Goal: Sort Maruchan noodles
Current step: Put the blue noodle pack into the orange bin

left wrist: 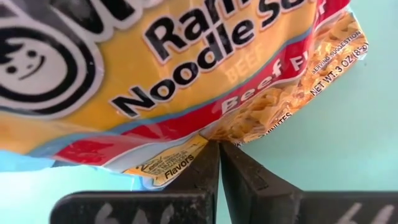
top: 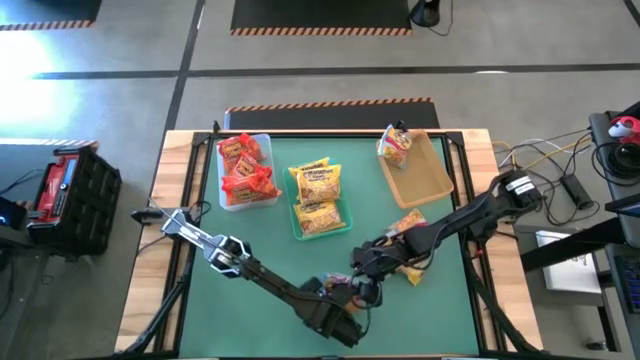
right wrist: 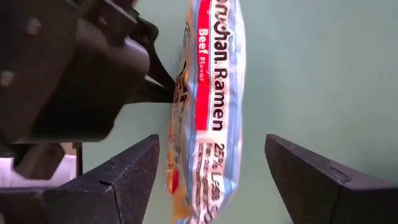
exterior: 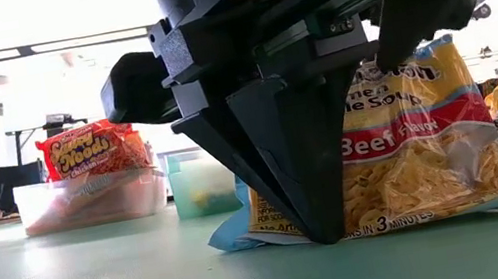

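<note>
Near the green surface's [top: 250,230] front edge, the left pincer [left wrist: 219,163] pinches a beef noodle packet [left wrist: 186,74] standing on edge, between the right pincer's [right wrist: 211,171] spread fingers [right wrist: 127,174].

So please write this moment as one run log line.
left gripper: shut on beef packet | right gripper: open around same packet | bins: clear bin, tan bin

A green table [top: 250,250] carries three bins [top: 245,195] and loose noodle packets [top: 408,225].
</note>
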